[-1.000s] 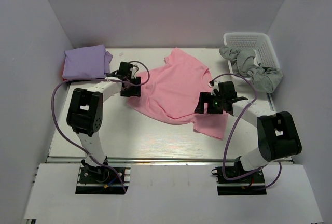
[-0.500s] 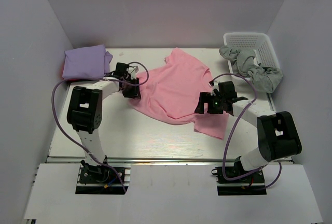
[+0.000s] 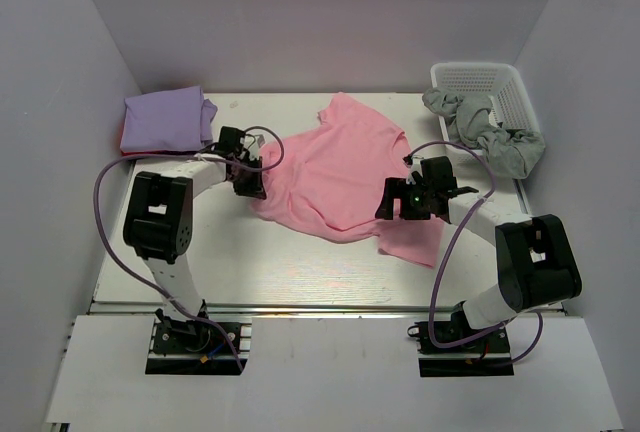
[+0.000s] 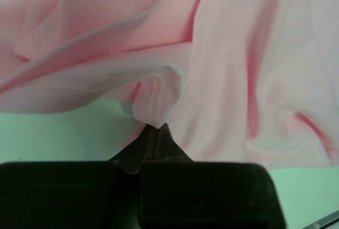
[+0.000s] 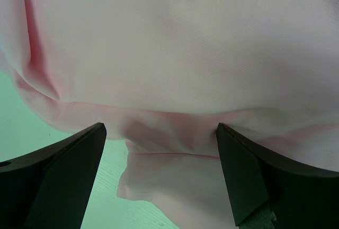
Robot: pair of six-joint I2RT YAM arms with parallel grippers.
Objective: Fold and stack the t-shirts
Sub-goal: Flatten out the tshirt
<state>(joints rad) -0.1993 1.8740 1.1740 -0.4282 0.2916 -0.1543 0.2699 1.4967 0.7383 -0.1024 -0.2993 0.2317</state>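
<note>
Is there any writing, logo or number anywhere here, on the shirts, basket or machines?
None can be read. The pink t-shirt, lavender t-shirt, white basket, left arm and right arm show no words, brands or numbers; the right arm carries only a small green light.

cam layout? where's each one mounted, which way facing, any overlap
Top external: above and behind the bases, facing down on the table; both arms show.
Left wrist: on the left arm, looking along the left gripper, shut on the pink t-shirt.
Right wrist: on the right arm, looking past the open right gripper at that shirt.
Shared: all see the pink t-shirt.
</note>
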